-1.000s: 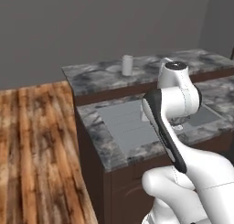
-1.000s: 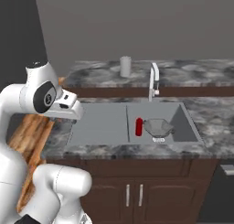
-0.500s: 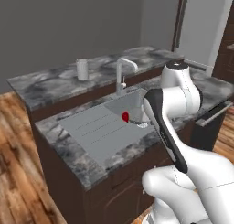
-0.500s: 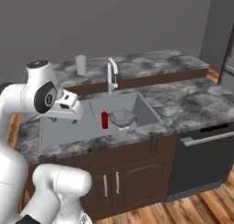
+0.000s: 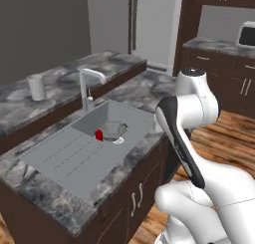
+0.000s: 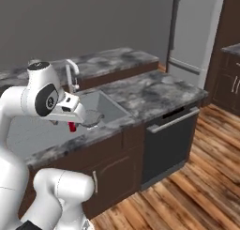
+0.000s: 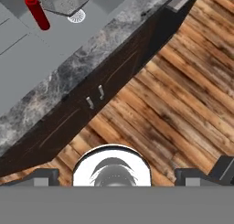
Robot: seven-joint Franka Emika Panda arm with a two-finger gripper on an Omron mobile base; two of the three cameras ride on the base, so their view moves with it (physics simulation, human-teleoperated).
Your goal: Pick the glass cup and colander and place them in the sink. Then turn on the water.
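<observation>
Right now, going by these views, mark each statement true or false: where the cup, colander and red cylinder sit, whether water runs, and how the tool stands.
1. The glass cup stands in the sink. False: it stands on the raised back counter, behind the faucet.
2. The colander lies in the sink basin. True.
3. A small red cylinder stands beside the colander. True.
4. Water runs from the faucet. False: no stream falls from its spout.
5. The tool is shut on the colander. False: it is open, holds nothing, and looks down over the cabinet front and wood floor.
</observation>
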